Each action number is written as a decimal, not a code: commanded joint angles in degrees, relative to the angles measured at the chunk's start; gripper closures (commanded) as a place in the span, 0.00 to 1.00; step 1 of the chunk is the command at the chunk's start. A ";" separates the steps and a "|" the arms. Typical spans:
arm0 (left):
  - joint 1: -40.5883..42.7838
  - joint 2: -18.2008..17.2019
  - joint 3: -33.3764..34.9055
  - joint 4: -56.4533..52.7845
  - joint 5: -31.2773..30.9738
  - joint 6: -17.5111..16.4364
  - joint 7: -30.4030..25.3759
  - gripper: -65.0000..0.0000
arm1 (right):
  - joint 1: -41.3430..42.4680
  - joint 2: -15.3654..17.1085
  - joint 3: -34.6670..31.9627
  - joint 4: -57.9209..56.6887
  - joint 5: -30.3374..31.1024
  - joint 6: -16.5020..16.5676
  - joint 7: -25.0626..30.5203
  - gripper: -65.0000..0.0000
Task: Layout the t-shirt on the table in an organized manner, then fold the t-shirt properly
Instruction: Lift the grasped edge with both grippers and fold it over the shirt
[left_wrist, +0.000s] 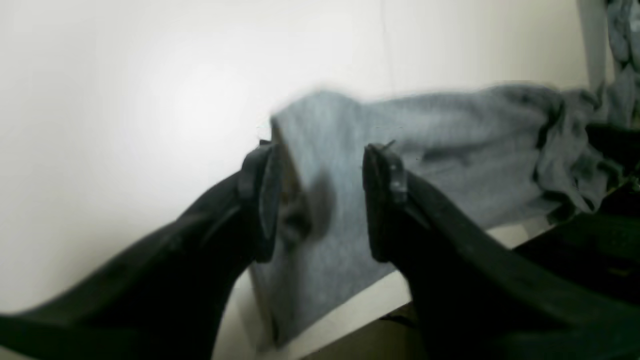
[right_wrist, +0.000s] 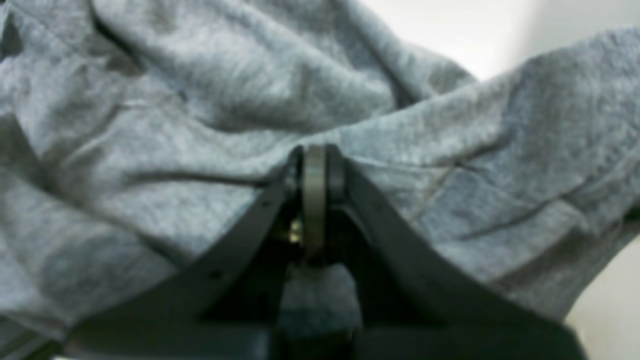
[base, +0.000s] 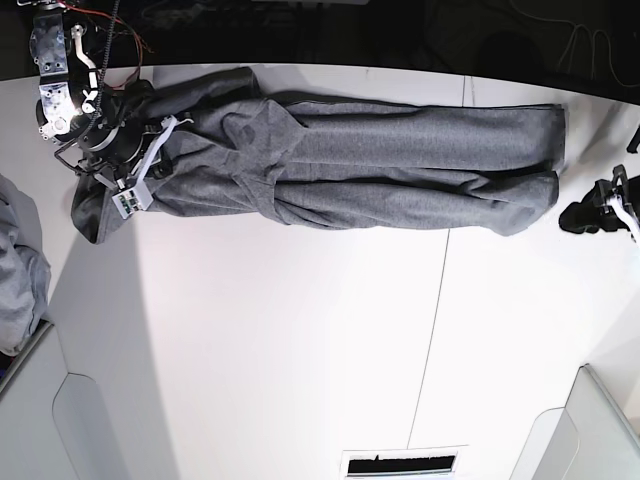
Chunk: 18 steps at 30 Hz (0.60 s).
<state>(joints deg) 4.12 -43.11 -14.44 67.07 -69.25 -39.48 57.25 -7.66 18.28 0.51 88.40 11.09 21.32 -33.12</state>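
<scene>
The t-shirt lies stretched in a long band across the far part of the white surface in the base view, roughly doubled over lengthwise, with a rumpled bunch at that view's left end and a squarer, flatter edge at its right end. The right gripper sits on the bunched end; in the right wrist view its jaws are pressed together with nothing pinched between them, and wrinkled cloth fills nearly the whole view around them. The left gripper is at the opposite end, just off the shirt's flat edge in the base view; in the left wrist view its jaws stand apart with grey cloth visible in the gap beyond them, nothing clamped, though that view is blurred. A thin dark seam crosses the surface near the middle. A paler grey bundle of cloth rests at the left edge of the base view, and light grey bins with rounded corners occupy the lower corners, well apart from the shirt.
</scene>
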 joint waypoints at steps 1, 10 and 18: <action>0.26 -1.38 -1.05 0.70 -1.75 -0.52 -1.53 0.55 | 0.66 0.61 0.28 2.82 1.75 -0.13 1.27 1.00; 1.68 3.76 -1.70 0.70 6.54 -0.52 -8.35 0.55 | 0.66 -2.01 0.24 15.10 8.00 2.01 0.11 1.00; 1.44 5.11 -1.66 0.70 9.73 -0.52 -10.73 0.55 | 0.63 -8.41 0.11 14.80 8.92 3.54 -0.52 1.00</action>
<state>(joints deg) 6.17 -36.80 -15.62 67.02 -58.30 -39.48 47.53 -7.75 9.63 0.38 102.37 19.40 24.49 -34.92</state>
